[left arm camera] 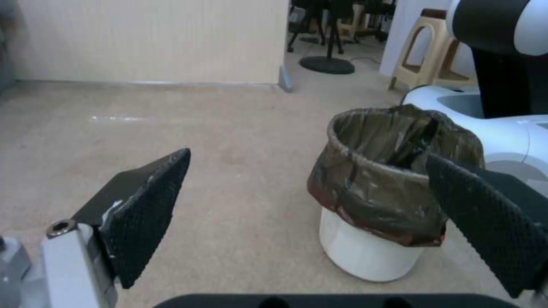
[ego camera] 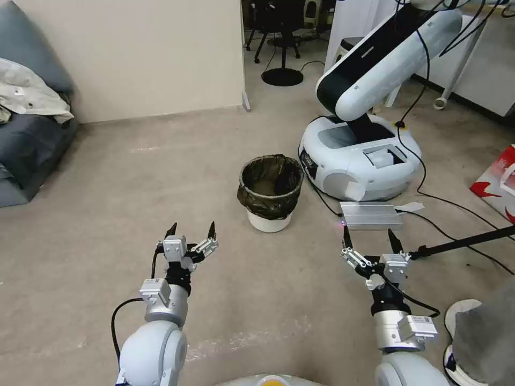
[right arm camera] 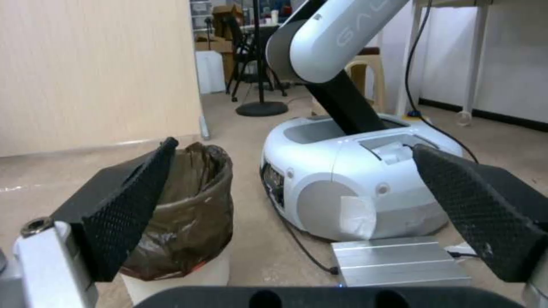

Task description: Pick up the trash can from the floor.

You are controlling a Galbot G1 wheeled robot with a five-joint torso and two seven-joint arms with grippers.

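Over on the left a grey couch (ego camera: 29,134) with a crumpled pale cloth on it sits against the wall. In front of it the floor (ego camera: 134,182) is plain beige hard flooring with a few whitish scuffs. The left gripper (ego camera: 192,229) hangs well above that floor with its two dark fingers spread wide and nothing between them. In its own wrist view the left gripper (left arm camera: 308,184) looks out at the bin, which stands ahead of it and off toward the robot's right.

The trash can (ego camera: 270,192) stands upright on the floor between the two arms but farther out than either, clear of both. Its dark crinkled bag is folded down over the rim, leaving a white band at the base.

Just beyond it on the right sits a big white robot base (ego camera: 359,161) with a slanted arm rising from it, and a flat silver box (ego camera: 372,215) with cables lies before that. The right gripper (ego camera: 371,238) hovers just short of the box, fingers also parted and empty; from its wrist, the right gripper (right arm camera: 294,179) frames the trash can (right arm camera: 188,214) at one finger.
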